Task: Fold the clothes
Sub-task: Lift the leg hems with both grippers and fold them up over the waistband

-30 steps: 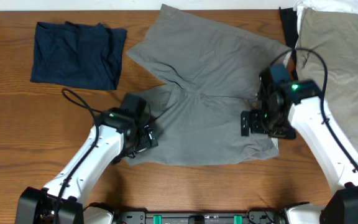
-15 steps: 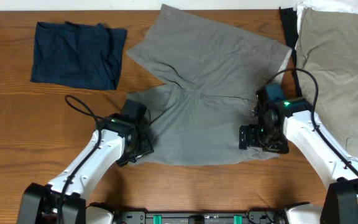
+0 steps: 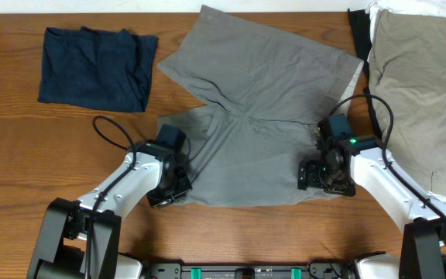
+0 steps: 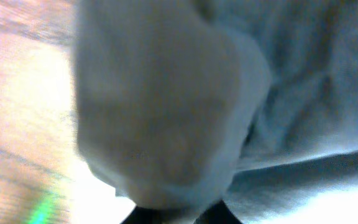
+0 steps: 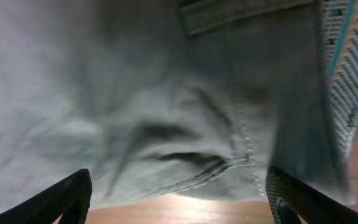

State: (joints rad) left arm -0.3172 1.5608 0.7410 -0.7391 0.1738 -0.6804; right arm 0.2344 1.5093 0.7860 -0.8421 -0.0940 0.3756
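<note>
Both arms have drawn back toward the near edge of the tabletop (image 3: 22, 155) since the earlier overhead frames, each lowering onto the lower leg of the grey shorts (image 3: 262, 101); the other garments lie as they did.

Those shorts are spread flat in the middle of the tabletop, one leg angled to the far side, the other reaching toward the arms; a strip of pale waistband lining (image 3: 355, 74) shows at their right edge.

At the lower left corner of the near leg, the left gripper (image 3: 169, 190) sits right at the hem; its wrist camera is filled by a blurred bulge of grey cloth pushed up close to the lens, with wood grain to the left; the dark jaw tips show close together at the bottom edge, but I cannot tell whether they pinch it.

On the right side of the same leg, the right gripper (image 3: 320, 174) is over the cloth; its wrist view shows the jaws spread wide, dark tips at either lower corner of the picture, with a stitched hem and rumpled grey fabric between them, a sliver of wood beneath, and the speckled lining at the right.

A navy piece (image 3: 95, 68) lies folded at the far left, well apart from the shorts; a khaki-beige piece (image 3: 420, 85) lies at the far right, a white piece (image 3: 409, 9) above it and a black piece (image 3: 357, 35) along its left side.
</note>
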